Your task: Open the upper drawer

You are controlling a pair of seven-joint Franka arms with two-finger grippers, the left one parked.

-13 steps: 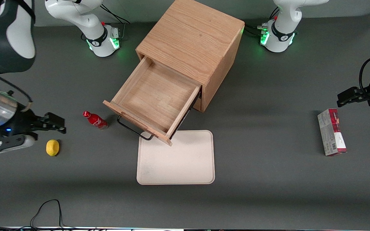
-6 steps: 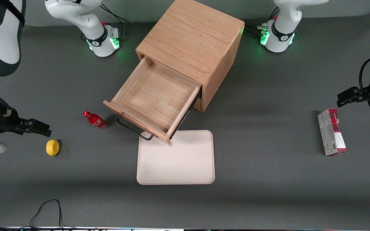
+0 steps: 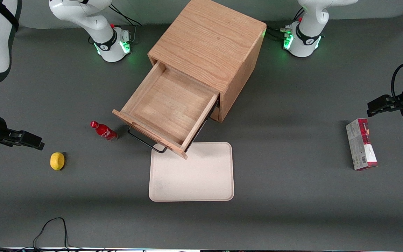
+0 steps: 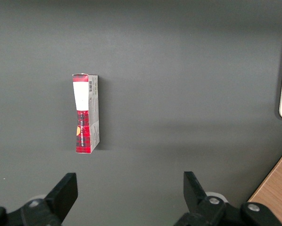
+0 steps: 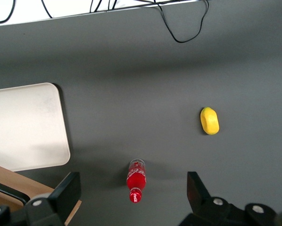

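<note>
hovering with its fingers spread and empty, the gripper (image 3: 30, 141) sits at the working arm's end of the table, to the upper left of the lemon (image 3: 57, 161). well apart from it, the upper drawer (image 3: 168, 106) stands pulled out of the cabinet (image 3: 210, 42), so the opening looks finished.

The gray table (image 3: 292, 217) carries a wooden cabinet (image 3: 208, 45). From it, a tray (image 3: 191, 175) lies at 6 o'clock, a red bottle (image 3: 104, 131) and a lemon (image 3: 57, 161) at 8 o'clock, and a box (image 3: 361, 148) at 4 o'clock. My gripper (image 3: 33, 142) hangs with fingers spread at the lemon's 10 o'clock.

end effector (image 3: 35, 144) raised, fingers (image 5: 70, 188) spread, empty
</note>
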